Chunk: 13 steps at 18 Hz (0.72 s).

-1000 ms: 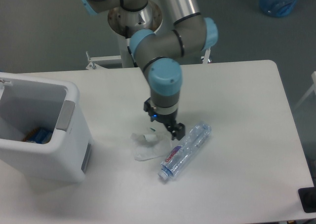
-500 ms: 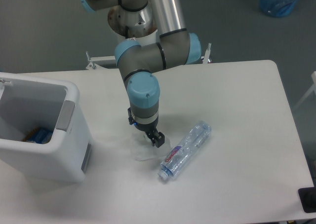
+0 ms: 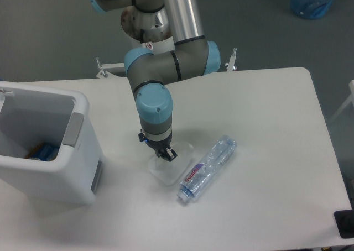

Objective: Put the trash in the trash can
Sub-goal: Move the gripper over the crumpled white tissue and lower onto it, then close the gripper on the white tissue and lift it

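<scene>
Gripper down on white wad mid-table; jaw state can't tell. Wad looks light, soft, crushable: pinch a raised fold. Bottle just beside, right. Trash can at left edge.

A single fixed camera covers the scene. It is mounted high, on the side of the desk opposite the arm's base, and looks steeply down and across the desk toward that base. The range is moderate: most of the desk top fills the frame, with its near edge and left end cut off. Grey floor shows beyond the far edge. The trash can is cropped at the left border. No second view exists, so no region is shared.
</scene>
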Tool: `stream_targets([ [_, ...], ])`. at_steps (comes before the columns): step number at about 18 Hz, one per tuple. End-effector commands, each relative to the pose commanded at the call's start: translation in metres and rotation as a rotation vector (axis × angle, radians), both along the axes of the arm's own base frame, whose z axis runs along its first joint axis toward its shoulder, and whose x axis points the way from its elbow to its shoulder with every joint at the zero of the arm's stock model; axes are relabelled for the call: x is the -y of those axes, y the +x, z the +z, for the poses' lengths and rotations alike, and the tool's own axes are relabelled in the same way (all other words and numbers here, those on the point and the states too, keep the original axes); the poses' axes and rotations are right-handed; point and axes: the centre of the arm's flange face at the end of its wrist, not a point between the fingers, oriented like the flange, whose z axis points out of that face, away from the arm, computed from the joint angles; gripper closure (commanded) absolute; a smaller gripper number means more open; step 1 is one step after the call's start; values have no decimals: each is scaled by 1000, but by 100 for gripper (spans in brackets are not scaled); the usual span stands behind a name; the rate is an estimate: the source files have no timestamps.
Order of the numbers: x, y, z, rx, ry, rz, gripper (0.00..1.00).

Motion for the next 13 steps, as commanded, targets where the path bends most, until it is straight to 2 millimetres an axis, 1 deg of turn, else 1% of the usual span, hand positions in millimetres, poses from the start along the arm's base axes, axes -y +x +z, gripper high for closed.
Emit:
stream_targets([
  [1, 0, 0, 5, 0, 11, 3, 100],
  [3, 4, 0, 29, 22, 77, 20, 100],
  [4, 6, -3, 34, 56, 103, 34, 100],
  [6, 15, -8, 58, 104, 168, 62, 100],
  [8, 17, -11, 83, 139, 237, 76, 100],
  [10, 14, -18, 105, 189, 322, 117, 100],
  [13, 0, -23, 140, 239, 423, 207, 100],
])
